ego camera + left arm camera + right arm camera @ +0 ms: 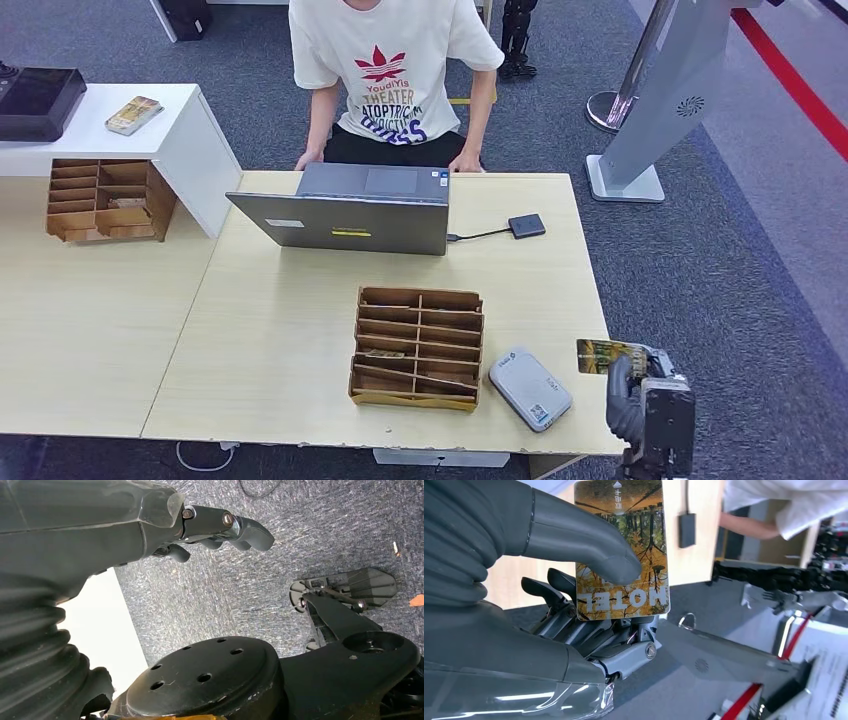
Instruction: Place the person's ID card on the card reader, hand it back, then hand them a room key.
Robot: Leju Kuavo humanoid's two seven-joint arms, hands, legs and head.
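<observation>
My right hand (pixel 640 398) hovers off the table's front right corner and pinches a room key card (pixel 604 355) between thumb and fingers. The right wrist view shows that card (pixel 624 550) close up, an autumn picture with "HOTEL" printed on it, and the thumb (pixel 589 547) pressing on its face. The grey card reader (pixel 530 388) lies on the table just left of that hand, with nothing on it. The person (pixel 390 80) sits behind the laptop with both hands at the table's far edge. My left hand (pixel 215 527) hangs over the carpet, its fingers loosely apart and holding nothing.
A wooden slotted organizer (pixel 418 347) stands left of the reader. An open laptop (pixel 350 212) with a cabled black box (pixel 526 226) sits at the table's far side. A second organizer (pixel 105 200) and a white shelf (pixel 150 125) are at the left. A grey kiosk base (pixel 640 150) stands far right.
</observation>
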